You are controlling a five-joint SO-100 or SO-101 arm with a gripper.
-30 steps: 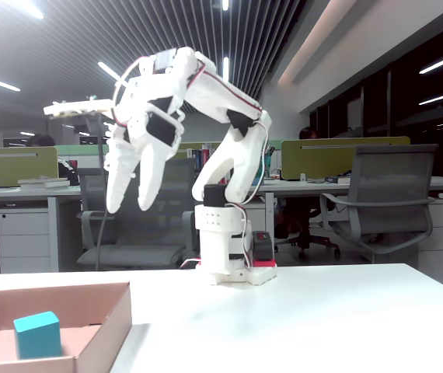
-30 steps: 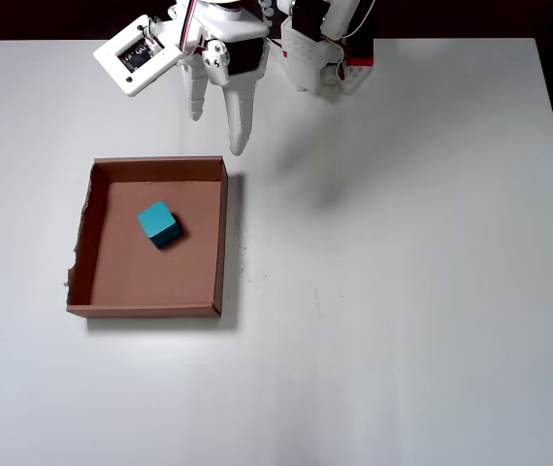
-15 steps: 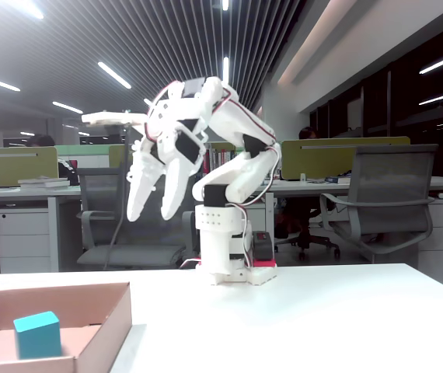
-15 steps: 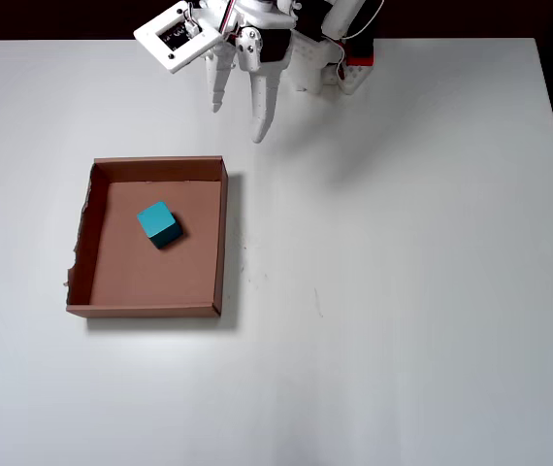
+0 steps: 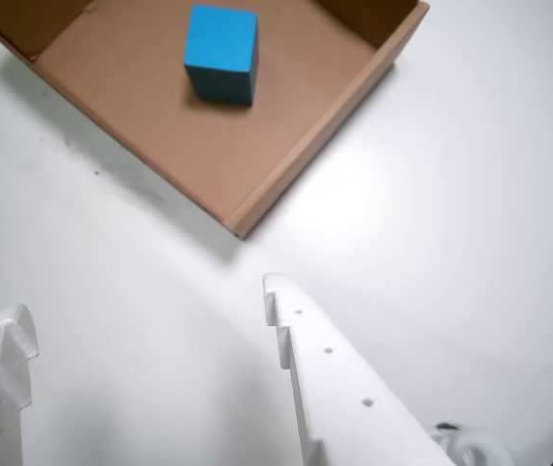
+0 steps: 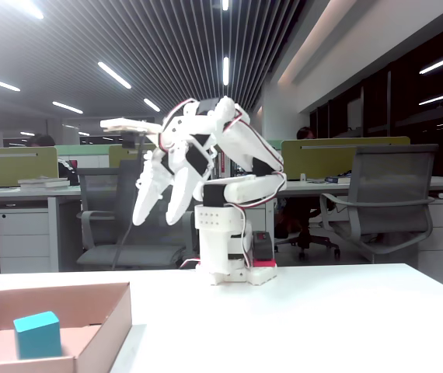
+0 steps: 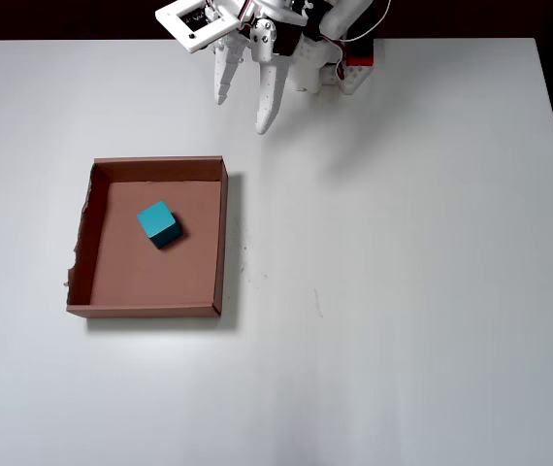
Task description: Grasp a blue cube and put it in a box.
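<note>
Cube: small matte teal-blue cube point(image 7: 159, 224) sits on the floor of the shallow brown cardboard box point(image 7: 221, 238), inside its upper half in the overhead view, apparently clear of every wall.
Box: lies flat on the white table point(image 7: 403, 291).
Gripper: white two-finger gripper point(image 7: 243, 110) hangs above the table beyond the box's far corner, jaws spread, empty.
</note>
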